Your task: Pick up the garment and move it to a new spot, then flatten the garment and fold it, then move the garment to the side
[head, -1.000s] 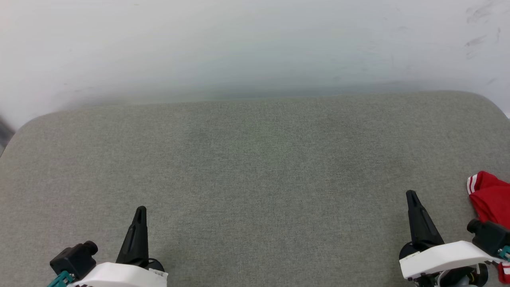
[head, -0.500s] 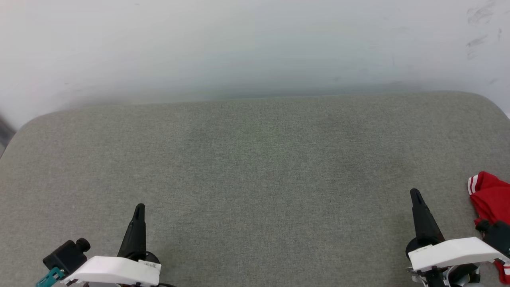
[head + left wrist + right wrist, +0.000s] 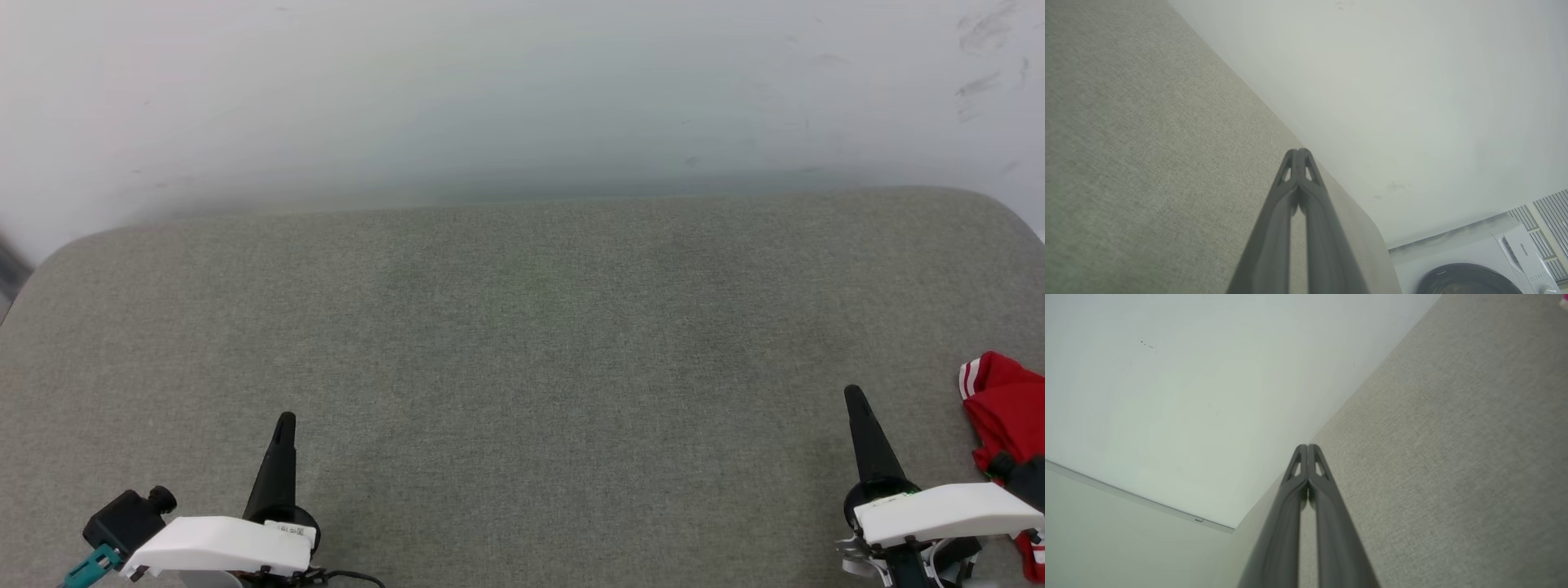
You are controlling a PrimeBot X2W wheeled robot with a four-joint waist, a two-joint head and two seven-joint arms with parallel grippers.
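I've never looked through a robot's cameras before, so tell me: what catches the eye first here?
The red garment with white stripes stands out most, bunched at the far right edge of the wide grey padded surface. Two dark pointed grippers rise from the bottom of the head view: the left gripper and the right gripper. Both are shut on nothing, and the right one is nearer the garment.

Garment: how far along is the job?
Done: unclear; the garment lies at the right edge of the grey surface, mostly out of frame, so folded or not can't be told. In hand: nothing; left tool and right tool are shut and empty. Left: possibly every step.
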